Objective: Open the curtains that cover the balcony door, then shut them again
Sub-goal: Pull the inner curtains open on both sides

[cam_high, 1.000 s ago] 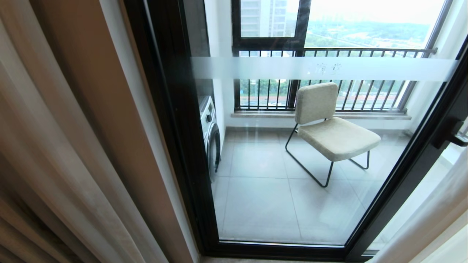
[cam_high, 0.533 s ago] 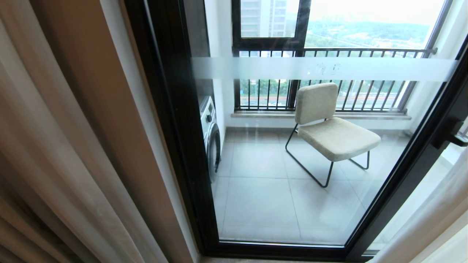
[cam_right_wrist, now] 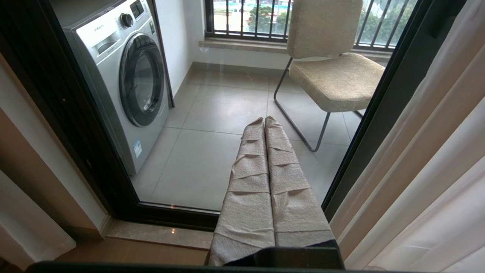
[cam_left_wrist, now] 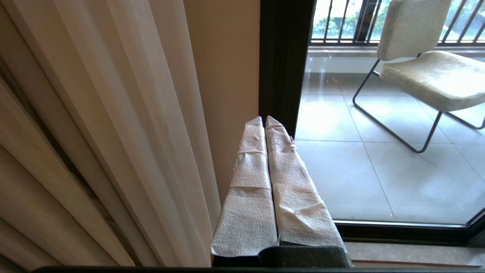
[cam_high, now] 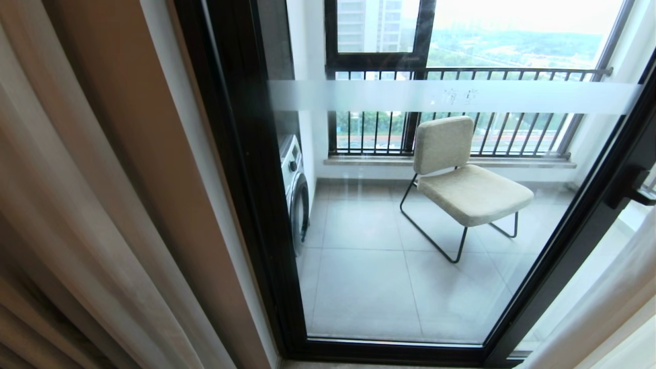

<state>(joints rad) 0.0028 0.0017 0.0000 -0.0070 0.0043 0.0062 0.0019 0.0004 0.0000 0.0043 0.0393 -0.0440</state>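
Observation:
The curtains are drawn aside: beige and sheer folds (cam_high: 77, 230) hang bunched on the left, more sheer fabric (cam_high: 605, 302) at the lower right. Between them the balcony door (cam_high: 410, 215), glass in a dark frame with a frosted band, stands uncovered. Neither arm shows in the head view. My left gripper (cam_left_wrist: 264, 118), fingers wrapped in white paper, is shut with nothing in it, beside the left curtain folds (cam_left_wrist: 113, 132) and apart from them. My right gripper (cam_right_wrist: 264, 119) is shut and empty too, pointing at the glass, with the right curtain (cam_right_wrist: 424, 182) next to it.
Behind the glass stand a beige chair (cam_high: 461, 174) on black legs and a washing machine (cam_right_wrist: 121, 76) at the left. A railed window (cam_high: 461, 77) closes the balcony. A beige wall strip (cam_high: 154, 154) runs beside the door frame. A black door handle (cam_high: 635, 189) sticks out on the right.

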